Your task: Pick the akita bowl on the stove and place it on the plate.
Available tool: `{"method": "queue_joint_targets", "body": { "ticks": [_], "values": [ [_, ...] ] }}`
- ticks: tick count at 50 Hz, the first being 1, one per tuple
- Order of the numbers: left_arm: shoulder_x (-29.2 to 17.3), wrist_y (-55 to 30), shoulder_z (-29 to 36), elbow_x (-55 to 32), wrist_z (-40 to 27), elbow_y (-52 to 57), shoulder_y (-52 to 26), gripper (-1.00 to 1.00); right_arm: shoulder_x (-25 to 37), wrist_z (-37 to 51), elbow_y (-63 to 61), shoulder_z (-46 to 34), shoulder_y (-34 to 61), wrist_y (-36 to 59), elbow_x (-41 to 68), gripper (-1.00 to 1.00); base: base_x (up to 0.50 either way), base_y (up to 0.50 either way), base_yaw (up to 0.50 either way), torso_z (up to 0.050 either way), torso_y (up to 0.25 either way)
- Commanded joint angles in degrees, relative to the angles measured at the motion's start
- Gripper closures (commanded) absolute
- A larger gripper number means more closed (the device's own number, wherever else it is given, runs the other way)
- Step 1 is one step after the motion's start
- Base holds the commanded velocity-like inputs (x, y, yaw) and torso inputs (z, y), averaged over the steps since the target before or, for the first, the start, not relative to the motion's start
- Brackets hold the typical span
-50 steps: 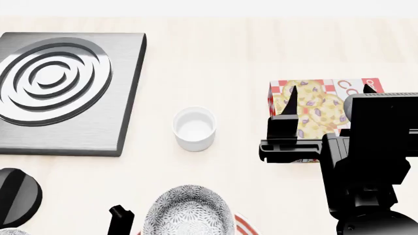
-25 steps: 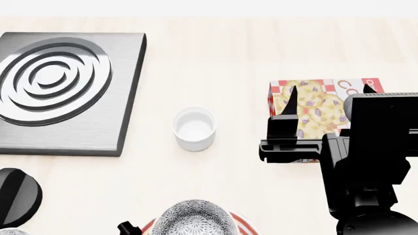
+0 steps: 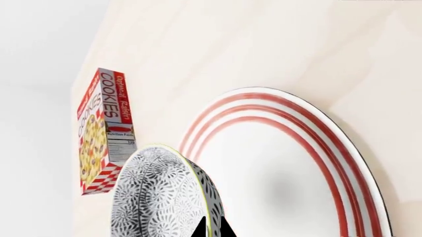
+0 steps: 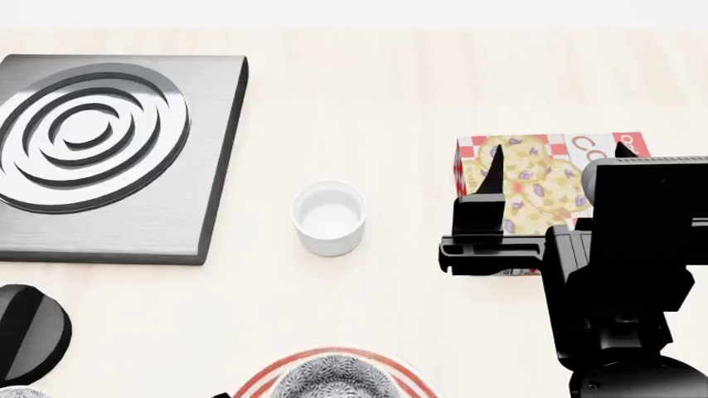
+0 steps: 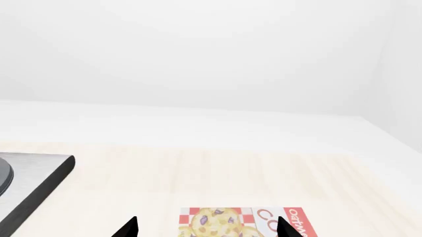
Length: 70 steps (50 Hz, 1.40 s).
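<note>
On my head view the akita bowl [image 4: 335,380] sits at the very bottom edge of the picture, over the plate [image 4: 265,375], whose red rings curve out on either side of it. The left wrist view gives me the better look: the speckled bowl [image 3: 158,192] is in close to the camera with the plate's [image 3: 310,163] white well and red-ringed rim behind it, and the yellow-green lip of the bowl faces the plate. A black fingertip [image 3: 212,228] shows on each side of the bowl's wall (the left gripper is pinching the bowl).

The stove [image 4: 105,153] lies at the far left of the table [image 4: 366,91], its ringed burner bare. A small white cup [image 4: 328,217] stands between the stove and the cookie box [image 4: 536,186], well apart from both. A black knob [image 4: 28,332] shows at the lower left edge.

My right gripper [image 4: 553,170] hangs above the cookie box [image 5: 247,223] with its jaws spread wide, nothing between them; both tips show in the right wrist view, either side of the box.
</note>
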Motion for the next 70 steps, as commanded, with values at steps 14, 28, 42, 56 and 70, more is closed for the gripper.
{"method": "queue_joint_targets", "body": {
  "ticks": [14,28,42,56,70],
  "values": [
    [-0.69,2.16,0.58,1.93,-2.23,-2.73,2.51,1.00,0.27,0.41,-0.09,-0.01,-0.01,-0.01,0.55,-1.00,0.00,0.00,0.00,0.000,0.001],
    [-0.58,2.77,1.33,2.37,-3.28,-4.04,4.08,1.00,0.46,0.52,0.04,-0.14,-0.18,-0.37,0.68,-1.00,0.00,0.00,0.00,0.000,0.000],
    [-0.59,2.31,2.12,2.96,-3.44,-4.07,4.50,1.00,0.59,0.69,0.08,-0.22,-0.18,-0.48,0.90,-1.00,0.00,0.00,0.00,0.001,0.000],
    [-0.11,1.01,3.06,3.65,-3.42,-4.40,4.88,1.00,0.74,0.87,0.13,-0.33,-0.17,-0.60,1.13,-1.00,0.00,0.00,0.00,0.000,0.001],
    [0.36,-0.04,3.88,4.43,-3.73,-4.56,5.38,1.00,0.87,1.07,0.18,-0.43,-0.17,-0.74,1.34,-1.00,0.00,0.00,0.00,0.000,0.000]
  ]
}}
